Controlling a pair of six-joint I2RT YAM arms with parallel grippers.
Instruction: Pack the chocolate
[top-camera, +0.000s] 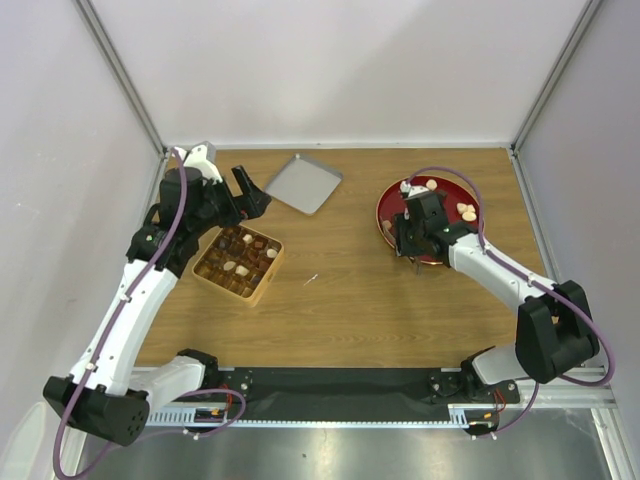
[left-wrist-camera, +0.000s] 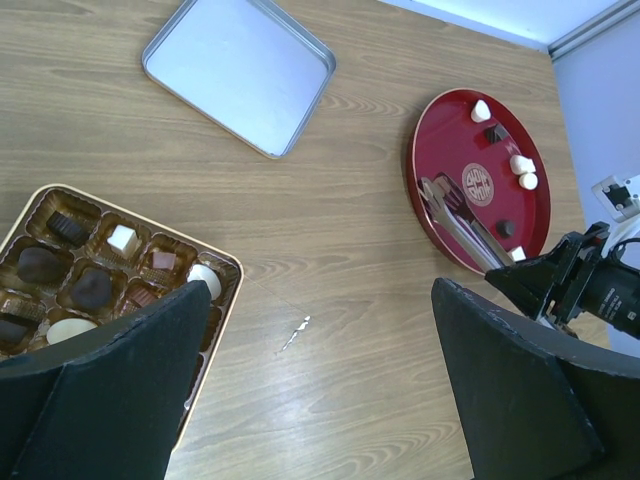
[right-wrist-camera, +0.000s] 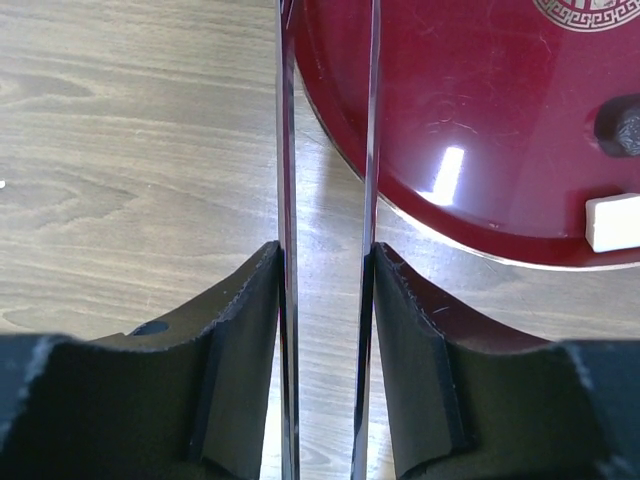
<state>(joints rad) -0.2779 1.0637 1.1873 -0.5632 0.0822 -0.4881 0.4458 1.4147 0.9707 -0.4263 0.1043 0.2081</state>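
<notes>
Several chocolates (top-camera: 240, 255) sit in the compartments of the tan box (top-camera: 262, 285) at the left; they also show in the left wrist view (left-wrist-camera: 92, 285). A few more chocolates (top-camera: 466, 211) lie on the red plate (top-camera: 385, 215), seen in the left wrist view too (left-wrist-camera: 520, 165). My right gripper (top-camera: 410, 235) is at the plate's near-left edge, closing on the thin metal tongs (right-wrist-camera: 285, 150), whose two blades run between its fingers (right-wrist-camera: 240, 330). A cream cube (right-wrist-camera: 610, 220) and a dark sweet (right-wrist-camera: 625, 125) lie on the plate (right-wrist-camera: 470, 120). My left gripper (top-camera: 250, 195) is open and empty, just beyond the box.
The grey lid (top-camera: 303, 182) lies upside down at the back, between box and plate; it also shows in the left wrist view (left-wrist-camera: 238, 70). A small white scrap (top-camera: 311, 279) lies on the wood right of the box. Walls enclose the table on three sides.
</notes>
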